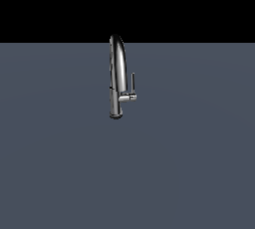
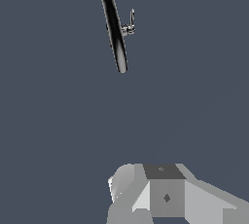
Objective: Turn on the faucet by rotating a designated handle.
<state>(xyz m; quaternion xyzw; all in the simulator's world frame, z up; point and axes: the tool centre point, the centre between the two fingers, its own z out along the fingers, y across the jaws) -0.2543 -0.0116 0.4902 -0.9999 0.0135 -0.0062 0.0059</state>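
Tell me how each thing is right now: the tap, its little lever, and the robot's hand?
tap: standing upright on the grey floor, no water showing.
lever: pointing straight up on its side stub, nothing touching it.
robot hand: far from the tap, holding nothing; only its grey body shows in the wrist view, so open or shut cannot be told.

Slim dark faucet (image 2: 115, 32) with small handle (image 2: 131, 18) at its side, well apart from grey pincer (image 2: 155, 194) body

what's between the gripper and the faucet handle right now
Nothing: in the wrist view only bare grey surface separates the gripper from the faucet and its handle.
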